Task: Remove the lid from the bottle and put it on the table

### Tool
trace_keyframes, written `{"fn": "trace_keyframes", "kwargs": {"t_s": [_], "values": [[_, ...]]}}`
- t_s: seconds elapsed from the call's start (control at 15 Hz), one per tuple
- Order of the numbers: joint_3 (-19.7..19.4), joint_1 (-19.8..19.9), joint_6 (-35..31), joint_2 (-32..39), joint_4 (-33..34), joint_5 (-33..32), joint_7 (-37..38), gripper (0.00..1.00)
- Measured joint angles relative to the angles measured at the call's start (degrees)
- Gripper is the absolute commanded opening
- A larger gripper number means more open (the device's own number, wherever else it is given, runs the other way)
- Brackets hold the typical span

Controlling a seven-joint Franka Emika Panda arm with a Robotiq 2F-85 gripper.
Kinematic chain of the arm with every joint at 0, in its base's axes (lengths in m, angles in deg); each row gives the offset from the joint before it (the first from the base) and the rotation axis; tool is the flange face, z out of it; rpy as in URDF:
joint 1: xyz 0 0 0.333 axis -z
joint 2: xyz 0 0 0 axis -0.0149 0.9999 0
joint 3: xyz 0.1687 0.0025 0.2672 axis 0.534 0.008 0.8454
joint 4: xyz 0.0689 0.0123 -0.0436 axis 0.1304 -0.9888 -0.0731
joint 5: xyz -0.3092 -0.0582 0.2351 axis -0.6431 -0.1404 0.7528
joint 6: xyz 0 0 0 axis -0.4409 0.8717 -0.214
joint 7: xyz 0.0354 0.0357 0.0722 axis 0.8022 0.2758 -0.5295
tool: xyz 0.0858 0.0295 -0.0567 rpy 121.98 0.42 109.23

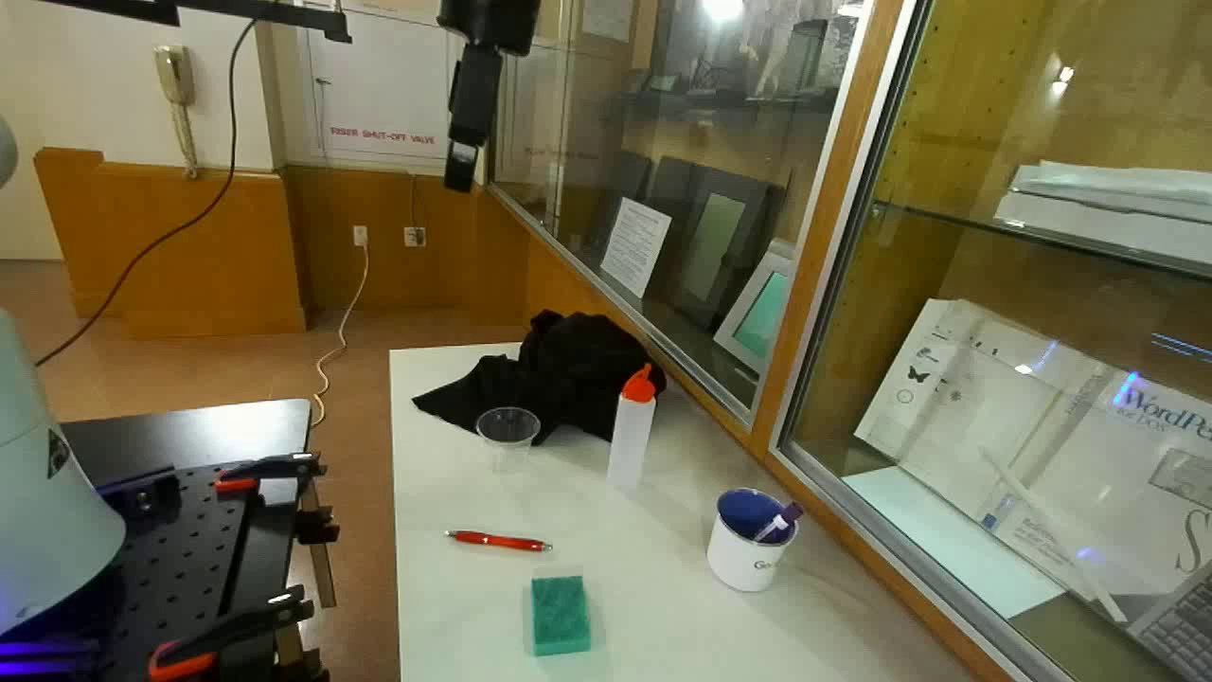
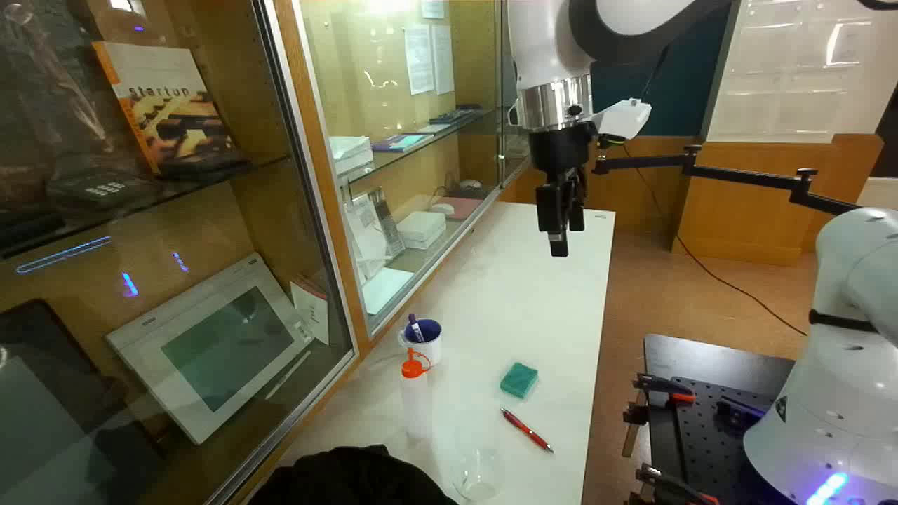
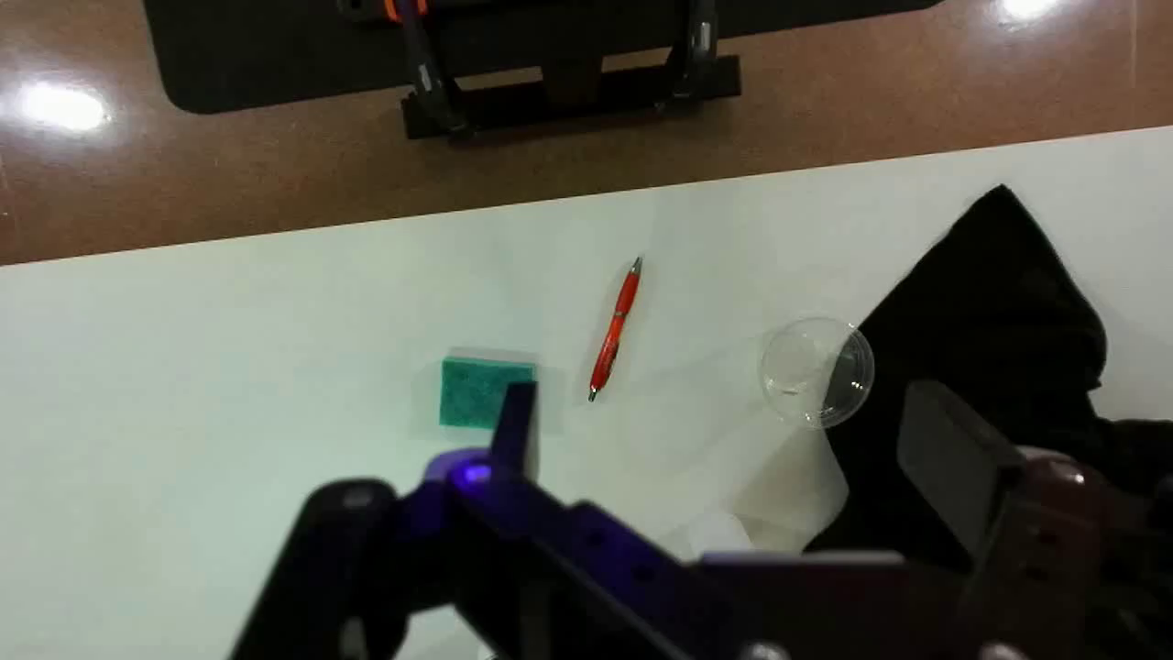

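White arm (image 2: 551, 36). Silver collar (image 2: 551, 105), dark round spot (image 2: 575, 110) on it. Above collar: dark grey curved band (image 2: 624, 50). Below collar: black gripper (image 2: 567, 236).

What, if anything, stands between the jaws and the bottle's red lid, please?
Nothing visible does: the open jaws hang above the table, and the red lid sits exposed atop the upright bottle. The white cup stands apart from it, lower than the lid.

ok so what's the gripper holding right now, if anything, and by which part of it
Nothing is held: the gripper is open, its fingers wide apart in the wrist view. The bottle stands on the table with its red lid on.
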Motion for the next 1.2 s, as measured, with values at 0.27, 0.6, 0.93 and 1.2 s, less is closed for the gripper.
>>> {"fn": "trace_keyframes", "kwargs": {"t_s": [0.27, 0.6, 0.93, 1.2], "values": [[0.0, 0.0, 0.0, 0.0, 0.0, 0.0, 0.0, 1.0], [0.09, 0.0, -1.98, 0.2, -0.02, -0.18, 0.0, 1.0], [0.67, 0.02, -13.62, 4.26, 0.0, -0.57, 1.67, 1.0], [2.27, 0.0, -25.66, 11.19, 0.04, -1.27, 3.34, 1.0]]}}
